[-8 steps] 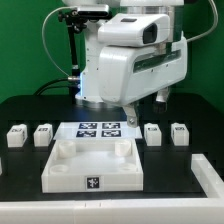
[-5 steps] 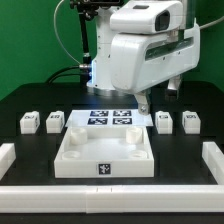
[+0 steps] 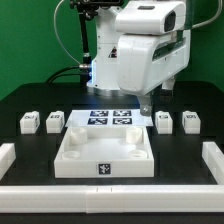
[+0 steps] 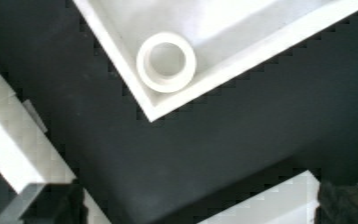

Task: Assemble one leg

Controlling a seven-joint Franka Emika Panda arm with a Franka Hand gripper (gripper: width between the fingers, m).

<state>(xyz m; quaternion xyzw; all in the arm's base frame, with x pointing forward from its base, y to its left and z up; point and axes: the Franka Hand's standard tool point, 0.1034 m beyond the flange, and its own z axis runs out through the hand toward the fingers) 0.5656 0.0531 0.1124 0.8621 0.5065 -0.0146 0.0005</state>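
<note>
Four small white legs stand in a row on the black table: two at the exterior view's left (image 3: 29,122) (image 3: 54,121) and two at its right (image 3: 165,121) (image 3: 188,121). Each shows a black-and-white marker. My gripper (image 3: 146,108) hangs above the table, in front of the right legs and just right of the large white square tray piece (image 3: 68,158). In the wrist view the gripper (image 4: 190,205) is open and empty. Its dark fingertips (image 4: 30,204) sit far apart over black table. A corner of the tray piece with a round socket (image 4: 167,60) lies beyond them. No leg shows in the wrist view.
The marker board (image 3: 110,118) lies flat behind the tray piece, well behind my gripper. White border walls run along the front (image 3: 110,190) and at both sides (image 3: 7,153) (image 3: 214,153). Cables hang behind the arm.
The exterior picture's framing has shifted since the oldest frame, and the arm stands further right. Over the last half second my gripper has turned in place. The legs and tray piece lie as before.
</note>
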